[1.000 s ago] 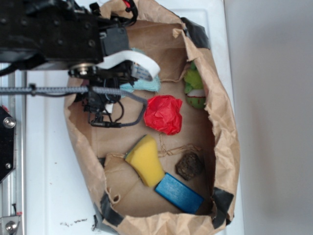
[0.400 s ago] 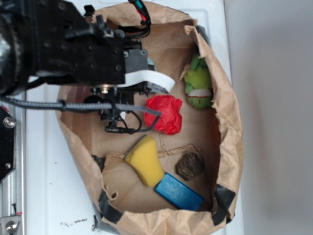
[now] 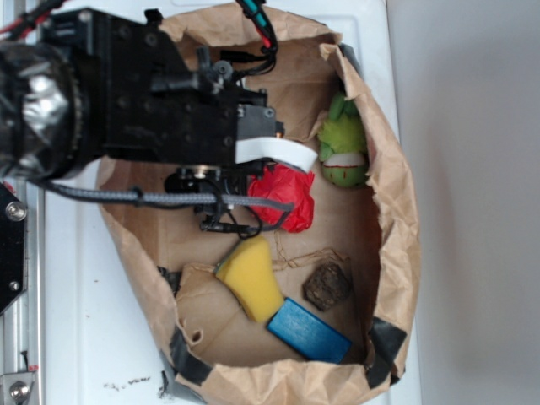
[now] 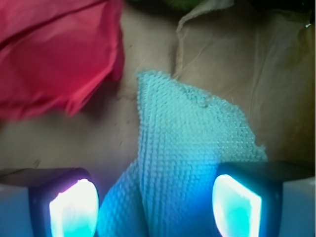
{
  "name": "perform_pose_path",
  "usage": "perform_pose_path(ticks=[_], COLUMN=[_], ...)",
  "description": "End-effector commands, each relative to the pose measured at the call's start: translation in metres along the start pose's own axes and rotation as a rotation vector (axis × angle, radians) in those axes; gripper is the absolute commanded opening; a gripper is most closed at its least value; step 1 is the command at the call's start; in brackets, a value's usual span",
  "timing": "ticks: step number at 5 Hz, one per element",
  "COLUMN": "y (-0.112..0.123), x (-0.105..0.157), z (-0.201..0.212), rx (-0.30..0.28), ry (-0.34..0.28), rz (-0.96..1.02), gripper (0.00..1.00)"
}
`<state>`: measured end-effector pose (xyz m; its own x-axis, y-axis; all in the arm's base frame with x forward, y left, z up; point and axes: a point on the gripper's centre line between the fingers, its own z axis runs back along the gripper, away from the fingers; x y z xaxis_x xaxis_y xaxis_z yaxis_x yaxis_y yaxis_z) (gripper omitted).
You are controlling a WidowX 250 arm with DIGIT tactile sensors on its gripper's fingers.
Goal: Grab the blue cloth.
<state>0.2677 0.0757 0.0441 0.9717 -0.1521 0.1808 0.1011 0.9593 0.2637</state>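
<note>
Gripper (image 4: 153, 202) spread wide, fingers either side of the blue cloth (image 4: 190, 148), which runs between them and ahead; nothing clamped yet. Red paper wad (image 4: 54, 54) ahead-left, clear of the jaws. Approach looks done; closing and lifting remain.

Black boxy arm (image 3: 143, 110) built of blocky metal housings, dotted with small screws. White flat band (image 3: 274, 152) curving off toward 3 o'clock. Grey braided cable (image 3: 126, 197) along the lower edge, thin black wires looping at 5 o'clock. Red and green wires (image 3: 256, 21) at 1 o'clock. In the wrist view, two dark fingers (image 4: 64, 202) with pale pads glowing teal and pink.
</note>
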Motion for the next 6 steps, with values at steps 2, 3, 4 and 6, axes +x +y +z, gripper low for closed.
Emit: perform_pose_path(ticks=[2, 3, 4, 6], y=[-0.0020, -0.0029, -0.0015, -0.0003], x=[0.0096, 0.0084, 0.0088, 0.0067], z=[-0.0112, -0.0102, -0.0106, -0.0079], rx=[0.052, 0.049, 0.053, 0.045], ry=[-0.048, -0.046, -0.054, -0.059], rz=[-0.016, -0.013, 0.009, 0.022], gripper=[1.00, 1.00, 0.66, 0.00])
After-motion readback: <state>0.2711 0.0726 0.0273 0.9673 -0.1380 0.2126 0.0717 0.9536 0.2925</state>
